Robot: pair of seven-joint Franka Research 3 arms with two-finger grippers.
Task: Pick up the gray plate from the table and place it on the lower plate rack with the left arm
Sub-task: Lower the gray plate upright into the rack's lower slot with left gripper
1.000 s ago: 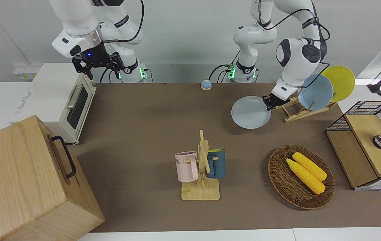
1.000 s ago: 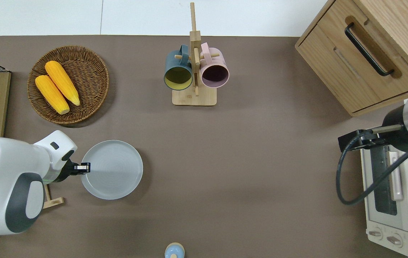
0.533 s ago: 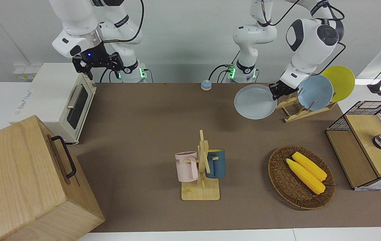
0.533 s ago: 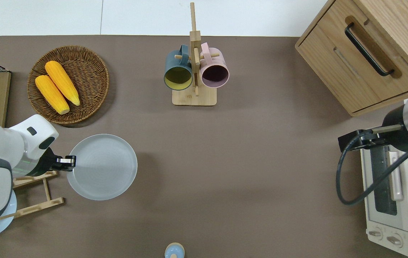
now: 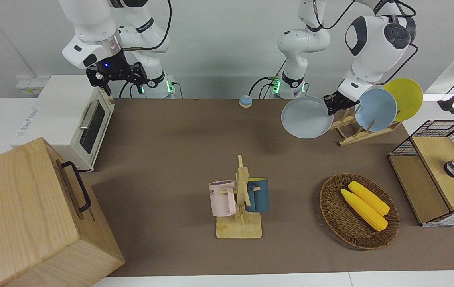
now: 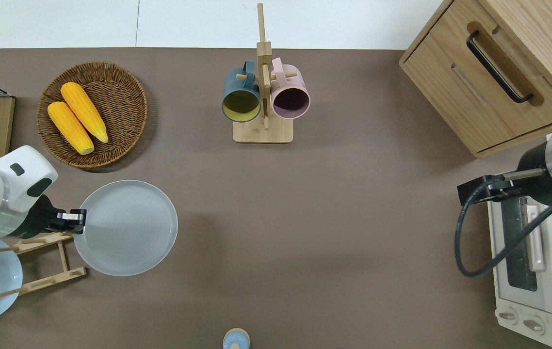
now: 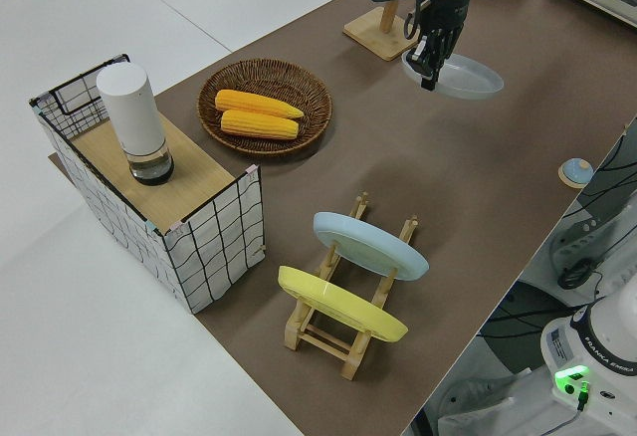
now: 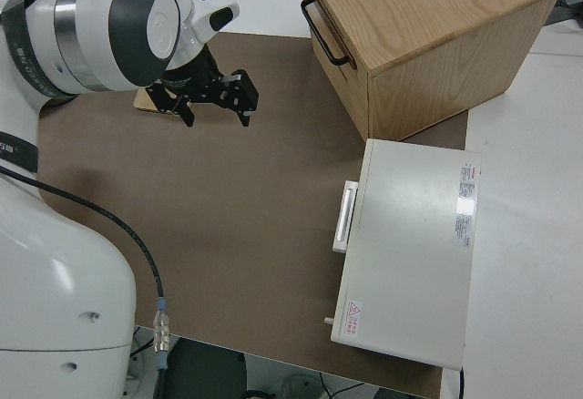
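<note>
The round, pale gray plate (image 6: pixel 125 228) hangs level above the table (image 6: pixel 305 232), gripped at its nine o'clock rim overhead. The wooden plate rack (image 6: pixel 23 247) stands just beside it.

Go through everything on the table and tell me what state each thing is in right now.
Round pale gray plate: lifted, clamped at its rim by the left tool.
Light blue plate: slotted in the light-wood plate rack.
Yellow plate: slotted in the rack too.
White toaster oven: door closed.
Right tool: parked, open.
</note>
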